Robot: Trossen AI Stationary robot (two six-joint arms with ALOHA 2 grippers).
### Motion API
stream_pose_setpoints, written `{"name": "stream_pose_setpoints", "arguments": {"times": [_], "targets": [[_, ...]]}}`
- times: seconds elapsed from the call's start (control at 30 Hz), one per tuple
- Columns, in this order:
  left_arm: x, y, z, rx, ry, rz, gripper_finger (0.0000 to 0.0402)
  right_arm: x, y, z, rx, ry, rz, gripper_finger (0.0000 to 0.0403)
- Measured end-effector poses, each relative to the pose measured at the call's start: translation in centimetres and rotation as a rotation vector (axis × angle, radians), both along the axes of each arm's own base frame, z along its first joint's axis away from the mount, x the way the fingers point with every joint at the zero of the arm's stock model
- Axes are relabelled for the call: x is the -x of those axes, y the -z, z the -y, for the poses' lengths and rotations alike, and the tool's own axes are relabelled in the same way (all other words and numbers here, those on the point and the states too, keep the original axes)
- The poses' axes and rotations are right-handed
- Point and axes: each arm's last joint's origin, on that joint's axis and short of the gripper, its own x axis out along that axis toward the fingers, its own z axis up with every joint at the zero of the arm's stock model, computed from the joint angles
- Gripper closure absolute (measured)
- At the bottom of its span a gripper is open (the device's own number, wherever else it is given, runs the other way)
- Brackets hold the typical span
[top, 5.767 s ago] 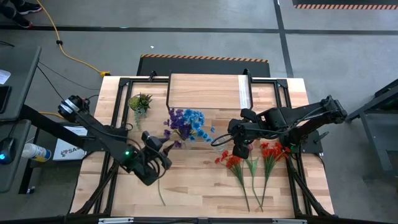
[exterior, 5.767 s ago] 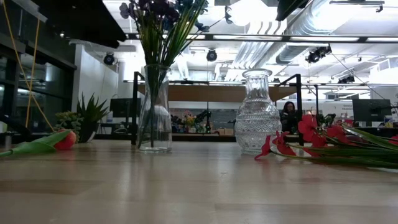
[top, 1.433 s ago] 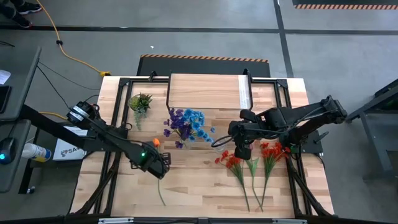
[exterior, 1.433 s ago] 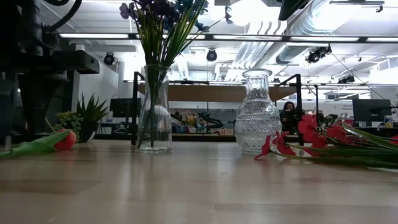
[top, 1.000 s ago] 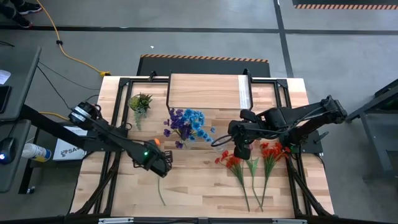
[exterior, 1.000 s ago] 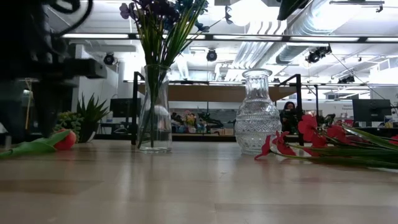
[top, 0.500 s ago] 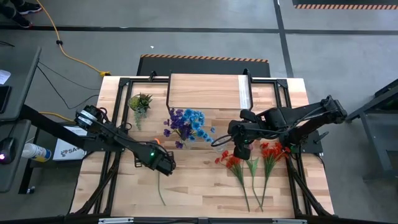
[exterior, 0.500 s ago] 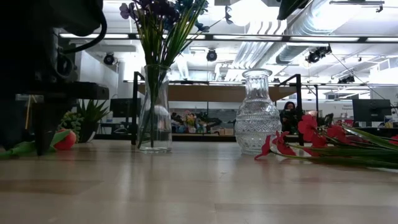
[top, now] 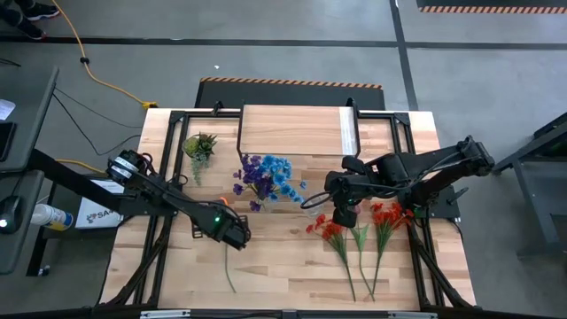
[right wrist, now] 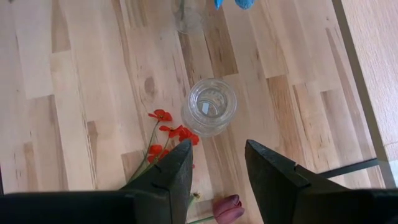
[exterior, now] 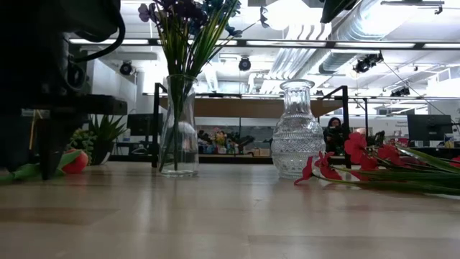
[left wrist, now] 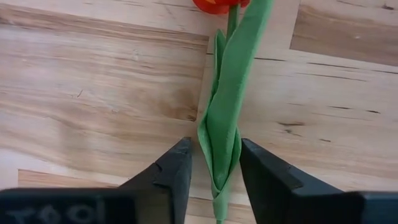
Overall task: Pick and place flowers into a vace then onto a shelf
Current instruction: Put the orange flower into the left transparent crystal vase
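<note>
Wood tabletop [left wrist: 93, 93]; only left wrist view shows end effector [left wrist: 214, 165] straddling tulip stem [left wrist: 224, 112].

Bright overhead light, bg glare, sharp

Plank worktop [top: 283, 266] carrying: shelf [top: 297, 130] at rear; spiky plant [top: 199, 144]; vase of blue-purple flowers [top: 263, 175]; empty glass vase [exterior: 297, 129]; one orange tulip [left wrist: 225, 93]; loose red flowers [top: 359, 230].

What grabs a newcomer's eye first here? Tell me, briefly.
The blue and purple flowers in a clear vase at the table's middle stand out. Left of them, the left gripper has its fingers on either side of an orange tulip's green stem. Red flowers lie at the right.
</note>
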Motion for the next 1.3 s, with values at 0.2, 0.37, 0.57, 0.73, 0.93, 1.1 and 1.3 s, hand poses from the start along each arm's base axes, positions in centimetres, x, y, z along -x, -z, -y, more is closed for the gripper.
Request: {"name": "stream_pose_setpoints", "arguments": {"times": [0.2, 0.37, 0.57, 0.73, 0.93, 1.1, 1.3], "targets": [[0.0, 0.0, 0.0, 0.002, 0.000, 0.003, 0.0297, 0.0, 0.0, 0.0, 0.000, 0.000, 0.000, 0.0263], [0.0, 0.0, 0.0, 0.012, -0.025, -0.003, 0.0336, 0.0, 0.0, 0.0, 0.000, 0.000, 0.000, 0.0263], [0.1, 0.0, 0.1, 0.028, -0.029, -0.015, 0.0362, 0.0, 0.0, 0.0, 0.000, 0.000, -0.001, 0.0263], [0.1, 0.0, 0.1, 0.043, -0.031, -0.026, 0.0359, 0.0, 0.0, 0.0, 0.000, 0.000, -0.001, 0.0263], [-0.3, -0.7, 0.4, 0.052, -0.012, -0.047, 0.0364, 0.1, 0.1, 0.0, 0.011, -0.017, -0.013, 0.0263], [-0.7, -1.6, 0.9, 0.107, 0.000, -0.085, 0.0364, 0.1, 0.1, 0.0, 0.014, -0.025, -0.014, 0.0263], [-0.1, -1.8, 1.6, 0.117, 0.033, -0.121, 0.0364, 0.3, 0.1, 0.1, 0.021, -0.025, -0.037, 0.0263]]}}
